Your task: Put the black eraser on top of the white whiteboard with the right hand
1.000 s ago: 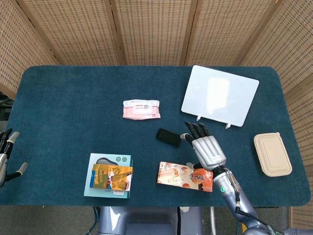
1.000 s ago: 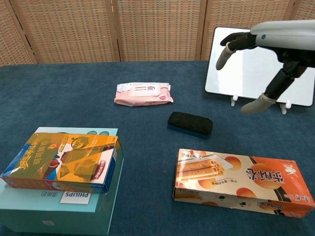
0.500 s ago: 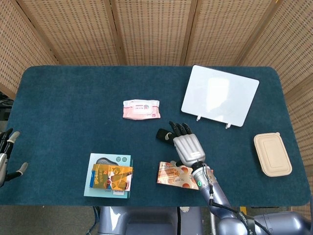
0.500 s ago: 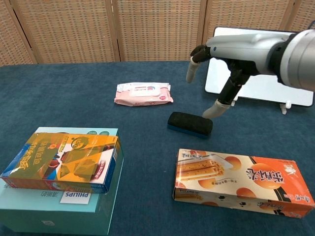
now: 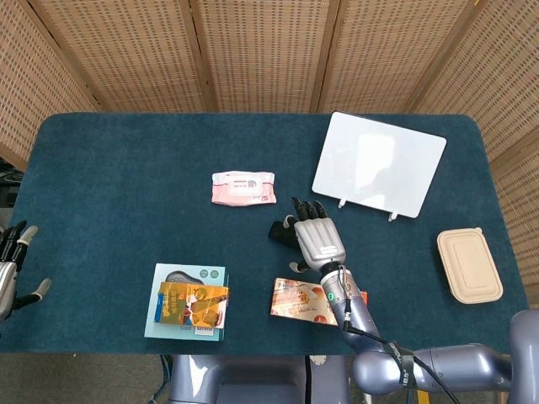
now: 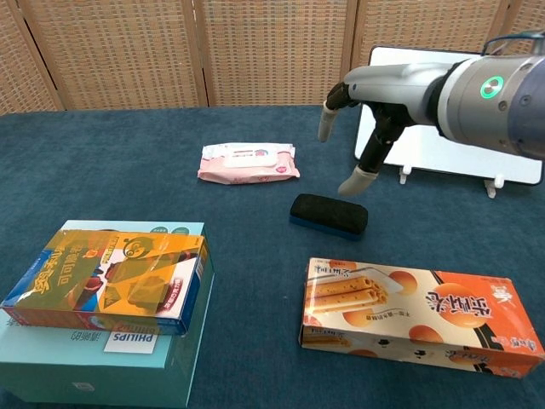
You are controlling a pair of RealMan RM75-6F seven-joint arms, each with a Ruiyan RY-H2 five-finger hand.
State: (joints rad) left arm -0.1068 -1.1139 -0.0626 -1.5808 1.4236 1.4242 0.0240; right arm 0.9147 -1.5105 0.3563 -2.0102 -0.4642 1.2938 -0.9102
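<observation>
Right hand open, fingers spread, poised above eraser, no contact; eraser flat on table, near whiteboard; advise lowering straight, fingers across short sides, firm grip before lift; left hand open, idle.

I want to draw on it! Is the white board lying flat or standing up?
Standing up, tilted back. In the chest view the white rectangular whiteboard rises from the blue table on two small white feet.

A folding wicker screen with wooden posts stands behind the tabletop, which is covered in dark teal carpet-like cloth under even, soft light.
</observation>
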